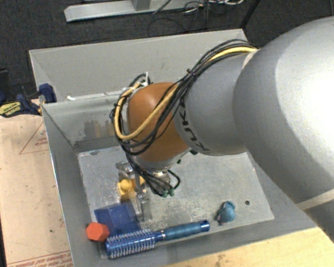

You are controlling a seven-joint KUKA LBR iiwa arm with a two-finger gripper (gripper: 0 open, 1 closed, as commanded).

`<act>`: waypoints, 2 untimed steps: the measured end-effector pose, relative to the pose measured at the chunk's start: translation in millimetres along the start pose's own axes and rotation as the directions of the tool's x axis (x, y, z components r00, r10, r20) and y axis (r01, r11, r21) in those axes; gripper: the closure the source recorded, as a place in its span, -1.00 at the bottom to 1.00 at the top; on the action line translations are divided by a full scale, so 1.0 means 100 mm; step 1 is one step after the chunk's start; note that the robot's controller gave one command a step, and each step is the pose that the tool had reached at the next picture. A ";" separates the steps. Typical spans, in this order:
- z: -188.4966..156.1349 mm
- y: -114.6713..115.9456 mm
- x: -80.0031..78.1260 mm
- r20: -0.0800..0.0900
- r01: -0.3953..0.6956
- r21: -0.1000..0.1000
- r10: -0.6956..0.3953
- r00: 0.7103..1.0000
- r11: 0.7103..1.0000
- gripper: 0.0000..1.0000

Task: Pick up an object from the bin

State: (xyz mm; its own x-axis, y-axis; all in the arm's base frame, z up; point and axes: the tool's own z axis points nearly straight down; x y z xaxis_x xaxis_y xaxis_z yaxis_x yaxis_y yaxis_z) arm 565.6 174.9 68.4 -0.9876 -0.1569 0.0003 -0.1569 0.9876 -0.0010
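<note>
Dark carpet lies round the grey metal bin (67,175), and your arm reaches in from 3 o'clock, its orange wrist cover hanging over the middle of the floor. Below it the gripper (141,196) stands left of centre; you cannot tell from this angle whether it is open or closed.

Your nearest candidate is the small yellow piece (125,187), just beside the gripper at its 9 o'clock. It looks light, hard and probably smooth, so it may slip or skid on the metal. Take it across its narrowest width and low down.

At the gripper's 7 o'clock lies a flat blue block (118,216), likely stiff and best gripped by two opposite edges. Beyond that sits an orange-red piece (95,232), near the bin's 7 o'clock corner.

Along the 6 o'clock wall lies a blue hairbrush (154,237), and a blue-grey lump (227,212) is at 5 o'clock.

Your count is one of each, five things altogether.
</note>
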 end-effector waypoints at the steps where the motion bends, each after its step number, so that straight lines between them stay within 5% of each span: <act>1: 0.00 0.00 -0.01 0.001 -0.002 -0.001 0.002 1.000 1.000 -1.00; 2: -0.02 0.00 -0.02 0.007 -0.003 -0.001 0.003 1.000 1.000 1.00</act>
State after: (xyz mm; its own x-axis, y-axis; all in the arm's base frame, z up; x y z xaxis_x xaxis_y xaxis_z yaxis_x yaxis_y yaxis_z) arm 567.8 175.1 70.0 -0.9880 -0.1543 -0.0068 -0.1543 0.9880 0.0005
